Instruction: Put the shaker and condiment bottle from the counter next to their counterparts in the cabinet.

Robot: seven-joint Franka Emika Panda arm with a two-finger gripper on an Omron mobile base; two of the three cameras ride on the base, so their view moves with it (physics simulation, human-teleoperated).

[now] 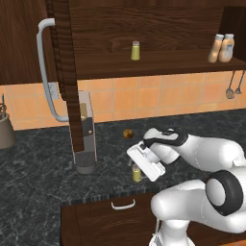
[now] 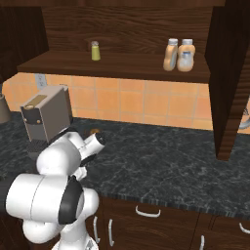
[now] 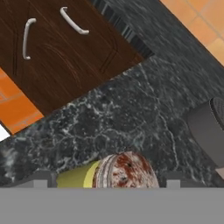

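Cabinet (image 1: pixel 144 29) shelving of dark wood runs along the wall above the orange tiles, its door (image 1: pixel 65 62) swung open with a long grey handle (image 1: pixel 45 67). Below it the black veined counter (image 1: pixel 38 158) tops dark drawers with a white handle (image 1: pixel 123 205). On the counter stands a grey boxy appliance (image 1: pixel 85 132), with a small round brown thing (image 1: pixel 128 133) lying past it near the tiles. On the shelf, two tan-orange bottles (image 1: pixel 221 47) with white caps stand side by side, touching or nearly so, at the right end; a yellow-green shaker (image 1: pixel 135 50) stands alone well apart to their left. The second shaker (image 1: pixel 137 173) stands upright on the counter near its front edge, directly under the gripper (image 3: pixel 108 186). In the hand view its speckled metal cap sits between the two dark fingertips (image 3: pixel 40 179), which are spread on either side; whether they touch the shaker cannot be told.
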